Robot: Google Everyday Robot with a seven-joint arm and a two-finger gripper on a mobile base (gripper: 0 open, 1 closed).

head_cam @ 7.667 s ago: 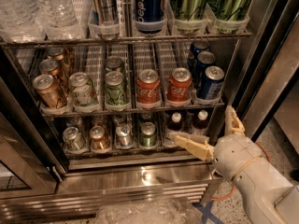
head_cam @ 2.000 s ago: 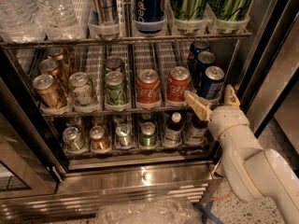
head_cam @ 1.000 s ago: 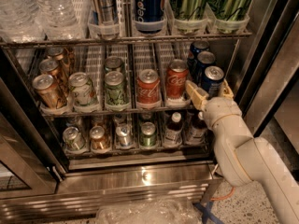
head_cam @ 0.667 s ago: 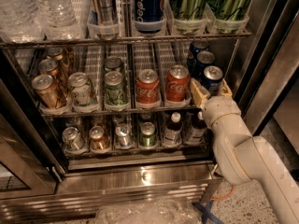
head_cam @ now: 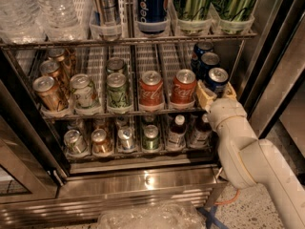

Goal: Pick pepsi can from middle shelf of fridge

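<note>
The fridge (head_cam: 143, 181) stands open. Its middle shelf (head_cam: 125, 113) is a wire rack lined with short cans. Three dark blue pepsi cans stand in a row at its right end, and the front pepsi can (head_cam: 218, 76) has a silver top. My gripper (head_cam: 217, 91) is at that front can, at the shelf's right front edge. One cream finger (head_cam: 204, 95) is on the can's left and the other on its right, with the lower part of the can between them. The fingers are closing around the can. My white arm reaches up from the lower right.
Two red cola cans (head_cam: 183, 86) stand just left of the pepsi can, then green cans (head_cam: 117, 86) and gold cans (head_cam: 47, 92). Tall cans and water bottles (head_cam: 53, 6) fill the rack above, short cans and small bottles (head_cam: 177, 130) the rack below. The dark door frame (head_cam: 279, 61) is close on the right.
My gripper has moved in to the middle shelf's right end, so its fingers now straddle the front pepsi can.
</note>
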